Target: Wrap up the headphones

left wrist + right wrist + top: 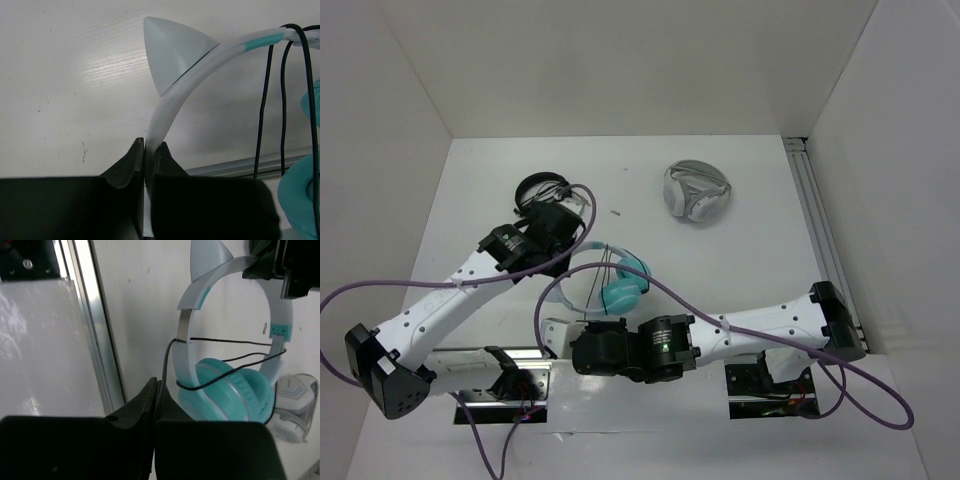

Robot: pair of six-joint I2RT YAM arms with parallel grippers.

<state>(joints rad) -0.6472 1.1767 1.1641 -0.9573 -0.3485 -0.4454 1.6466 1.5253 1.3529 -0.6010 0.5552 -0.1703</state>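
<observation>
Top external, widest first?

Pictured on a white table (720, 270): left arm (440, 300) and right arm (760, 325), both bent in toward the headphones (620, 285). Found near the front middle of the table, between the two wrists. Farther back and well apart from the action: black headphones (542, 188) and a white and grey pair (697, 192).

Held how?

Gripped at the headband (165, 105) by the left gripper (148, 150), clamped tight on the pale band just below its cat ear (172, 50). Teal ear cups (235, 390) at the far end from that grip. Touching the table or not, impossible to say.

And on the right?

Pressed together at the right gripper (156, 390), with the thin black cable (225, 342) running straight into the nip. Judged to be closed on that cable, close beside one leg of the band.

How far along?

Partly wound, by the look of it: at least two strands stretched across the band above the cups. Probably left to do: more turns with whatever slack remains, then securing the loose end. No sign of the plug in any view.
</observation>
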